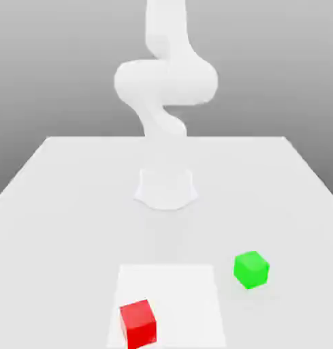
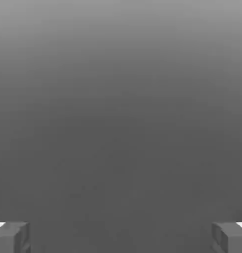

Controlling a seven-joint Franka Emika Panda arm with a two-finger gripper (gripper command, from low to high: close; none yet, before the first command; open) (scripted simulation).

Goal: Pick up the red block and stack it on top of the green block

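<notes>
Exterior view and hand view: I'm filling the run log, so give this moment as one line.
end effector: open, holding nothing | red block: on table, untouched | green block: on table, apart from red | stack: not started

Exterior view bright, washed-out, soft blur; hand view dim grey gradient

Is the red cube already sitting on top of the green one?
No, the red block rests on the table apart from the green block, which sits toward the exterior view's right.
</notes>
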